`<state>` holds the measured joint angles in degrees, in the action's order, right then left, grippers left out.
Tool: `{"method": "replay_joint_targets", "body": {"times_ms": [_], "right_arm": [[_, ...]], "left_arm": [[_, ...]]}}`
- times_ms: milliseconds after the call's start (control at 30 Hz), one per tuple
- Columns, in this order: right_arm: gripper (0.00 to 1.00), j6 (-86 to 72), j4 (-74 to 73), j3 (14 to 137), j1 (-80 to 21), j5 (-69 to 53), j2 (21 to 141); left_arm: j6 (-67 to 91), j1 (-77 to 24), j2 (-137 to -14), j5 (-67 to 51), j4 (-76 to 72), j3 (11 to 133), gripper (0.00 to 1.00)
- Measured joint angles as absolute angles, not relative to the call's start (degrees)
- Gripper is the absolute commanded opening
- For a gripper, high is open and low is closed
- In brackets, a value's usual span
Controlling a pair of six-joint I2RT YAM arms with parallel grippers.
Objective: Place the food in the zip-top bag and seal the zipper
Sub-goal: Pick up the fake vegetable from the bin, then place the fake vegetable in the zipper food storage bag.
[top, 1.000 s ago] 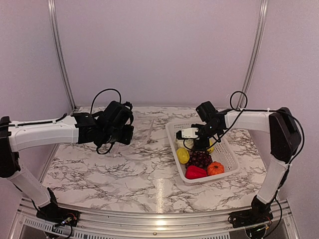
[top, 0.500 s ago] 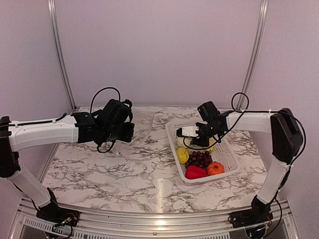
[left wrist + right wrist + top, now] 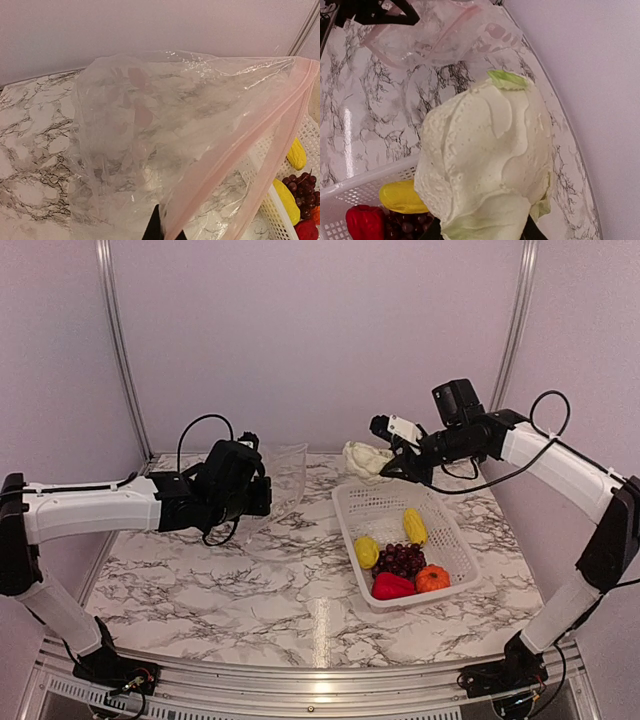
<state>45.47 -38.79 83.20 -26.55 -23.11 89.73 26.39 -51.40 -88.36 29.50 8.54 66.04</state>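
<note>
My right gripper [image 3: 386, 466] is shut on the white cauliflower [image 3: 366, 458], holding it in the air behind the white lattice basket [image 3: 446, 528]; in the right wrist view the cauliflower [image 3: 490, 155] fills the middle of the frame. The other food lies in the basket: two yellow pieces [image 3: 412, 525] [image 3: 367, 552], dark grapes [image 3: 402, 560], a red pepper [image 3: 392, 586] and an orange fruit [image 3: 432, 578]. My left gripper [image 3: 260, 496] is shut on the mouth edge of the clear zip-top bag [image 3: 285, 472], held up off the table. Its pinkish zipper [image 3: 250, 137] runs diagonally and the bag [image 3: 150, 125] gapes open.
The basket's left side [image 3: 307, 131] shows at the right of the left wrist view, close to the bag's mouth. Marble tabletop [image 3: 250, 600] spreads in front of both arms. Aluminium posts [image 3: 120, 350] [image 3: 510, 340] and plain walls enclose the back.
My right gripper closed on the cauliflower in the basket and lifted it up and back. The left arm kept holding the bag, whose mouth now stands higher.
</note>
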Motion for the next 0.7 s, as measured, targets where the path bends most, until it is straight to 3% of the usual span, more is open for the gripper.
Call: {"method": "replay_joint_targets", "body": {"times_ms": [400, 700], "right_arm": [[0.0, 15.66, -31.81, 90.04, -26.5, -63.13, 97.56], [0.0, -8.73, -13.69, 84.23, -28.47, -74.32, 99.02]], "left_arm": [[31.22, -51.31, -91.11, 32.1, -1.37, 65.39, 0.0], [33.15, -51.31, -91.5, 31.92, -7.09, 65.39, 0.0]]}}
